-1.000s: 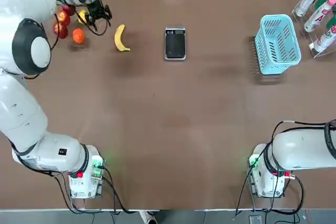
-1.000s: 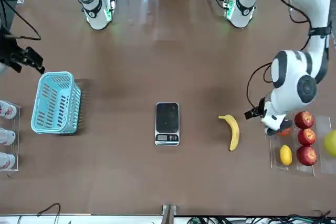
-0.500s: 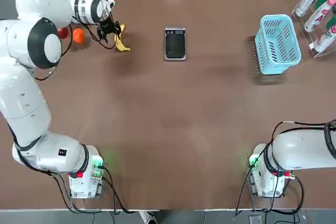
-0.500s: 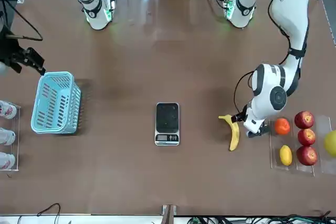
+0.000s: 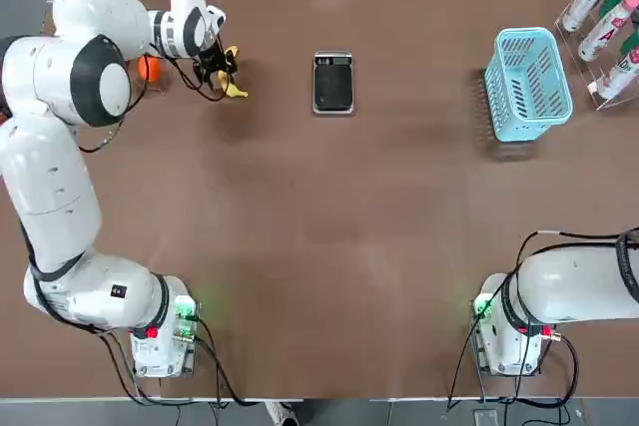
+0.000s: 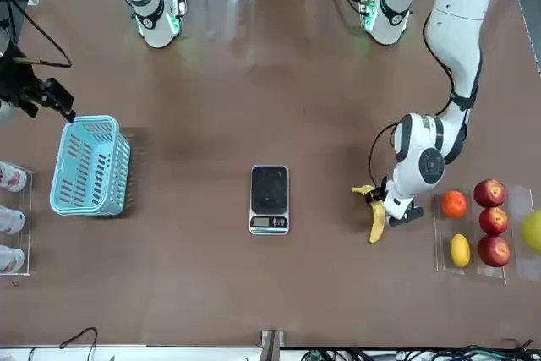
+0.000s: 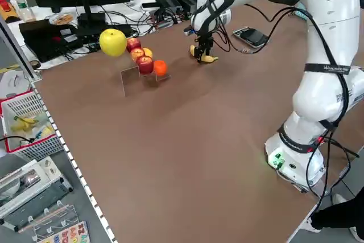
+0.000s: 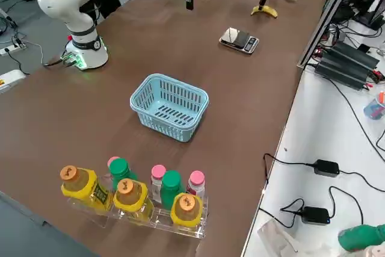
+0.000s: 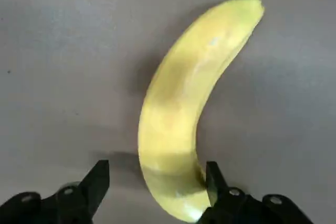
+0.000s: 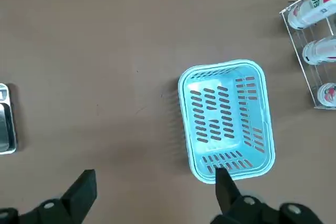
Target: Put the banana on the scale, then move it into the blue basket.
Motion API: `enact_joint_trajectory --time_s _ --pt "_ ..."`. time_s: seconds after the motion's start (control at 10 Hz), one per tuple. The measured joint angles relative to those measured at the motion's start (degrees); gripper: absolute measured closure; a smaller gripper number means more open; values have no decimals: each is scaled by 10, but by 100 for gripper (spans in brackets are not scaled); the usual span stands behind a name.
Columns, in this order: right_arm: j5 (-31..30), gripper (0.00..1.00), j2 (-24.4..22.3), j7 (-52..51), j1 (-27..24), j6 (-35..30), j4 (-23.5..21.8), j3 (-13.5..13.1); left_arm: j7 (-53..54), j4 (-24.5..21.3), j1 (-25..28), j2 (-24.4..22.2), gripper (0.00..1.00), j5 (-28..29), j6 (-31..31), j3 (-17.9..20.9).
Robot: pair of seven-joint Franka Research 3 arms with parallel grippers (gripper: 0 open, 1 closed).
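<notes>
The yellow banana (image 5: 234,88) lies on the table at the far left, a short way left of the black scale (image 5: 332,82). My left gripper (image 5: 221,66) is down over the banana's near end. In the left wrist view its open fingers (image 9: 97,181) straddle the banana (image 9: 184,108); one finger sits close against the fruit, the other stands a little apart. The light blue basket (image 5: 529,36) stands at the far right. My right gripper (image 10: 155,182) hangs open high above the table near the basket (image 10: 182,98), holding nothing.
A clear rack with an orange (image 6: 454,203), red apples (image 6: 490,194), a lemon (image 6: 460,249) and a large yellow-green fruit stands just beyond the banana, at the table's left edge. A rack of bottles (image 5: 607,19) sits right of the basket.
My left gripper swung from the fruit rack over to the banana and came down around its end. The banana, scale, basket and right arm stayed put.
</notes>
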Motion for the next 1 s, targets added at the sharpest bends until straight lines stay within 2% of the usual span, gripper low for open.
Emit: enact_joint_trajectory --time_s 0.1,0.2,0.3,0.5,0.6,0.7,0.9,1.0 --pt "0 0 0 3 0 0 0 0 -3 2 1 1 31 0 0 0" --pt "0 0 0 4 0 0 -1 0 -4 4 1 1 50 0 1 0" --pt "0 0 0 4 0 0 -1 0 -4 6 1 1 62 0 1 0" --pt "0 0 1 4 0 0 -3 1 -4 11 4 0 66 0 1 1" --pt "0 0 2 4 1 0 -3 1 -11 17 5 -4 71 0 -8 1" --pt "0 0 2 4 1 0 -3 1 -19 26 5 -15 78 0 -37 1" --pt "0 0 2 3 2 -1 -4 1 -57 67 2 -49 78 -1 -135 -4" --pt "0 0 2 0 2 -2 -6 2 -93 94 0 -67 78 -1 -180 -20"
